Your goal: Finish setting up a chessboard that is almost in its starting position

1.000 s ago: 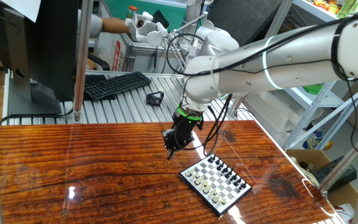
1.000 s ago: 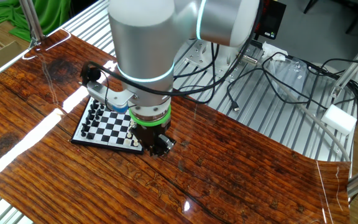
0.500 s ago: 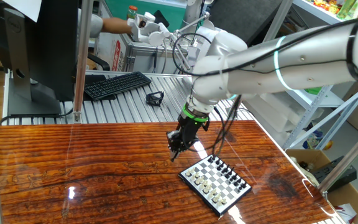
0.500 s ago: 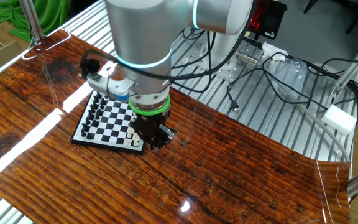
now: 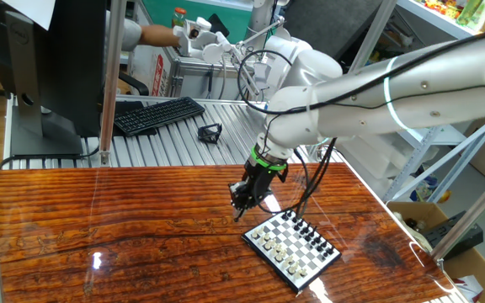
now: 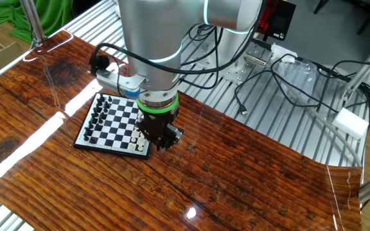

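Black two-finger gripper [image 5: 244, 199] hangs at mid-frame just beyond the small black-and-white checkered chessboard [image 5: 293, 247] on the glossy wooden table [image 5: 99, 227]; whether its jaws are parted or clenched I cannot tell. Doing this step well likely means descending straight, slowly, without brushing neighbouring pieces. Farther back lies a black keyboard [image 5: 157, 114].

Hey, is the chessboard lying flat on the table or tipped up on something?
Flat. The chessboard rests evenly on the wooden table, pieces standing, in both views.
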You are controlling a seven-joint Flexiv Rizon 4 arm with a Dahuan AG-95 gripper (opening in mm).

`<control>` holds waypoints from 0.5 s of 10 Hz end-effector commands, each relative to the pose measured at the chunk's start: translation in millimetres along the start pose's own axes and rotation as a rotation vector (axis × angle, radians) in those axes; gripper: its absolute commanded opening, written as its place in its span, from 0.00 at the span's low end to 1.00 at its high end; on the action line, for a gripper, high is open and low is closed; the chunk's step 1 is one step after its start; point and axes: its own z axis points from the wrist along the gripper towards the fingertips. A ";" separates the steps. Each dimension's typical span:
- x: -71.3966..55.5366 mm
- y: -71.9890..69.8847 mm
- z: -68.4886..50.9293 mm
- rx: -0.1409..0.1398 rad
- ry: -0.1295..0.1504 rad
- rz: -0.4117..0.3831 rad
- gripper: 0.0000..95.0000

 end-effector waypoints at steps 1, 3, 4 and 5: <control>-5.5 -4.5 1.7 0.000 0.000 -0.002 0.00; -20.3 -20.7 7.1 -0.003 0.005 -0.015 0.00; -27.2 -29.7 9.0 -0.006 0.007 -0.026 0.00; -36.6 -44.8 9.9 -0.010 0.016 -0.042 0.00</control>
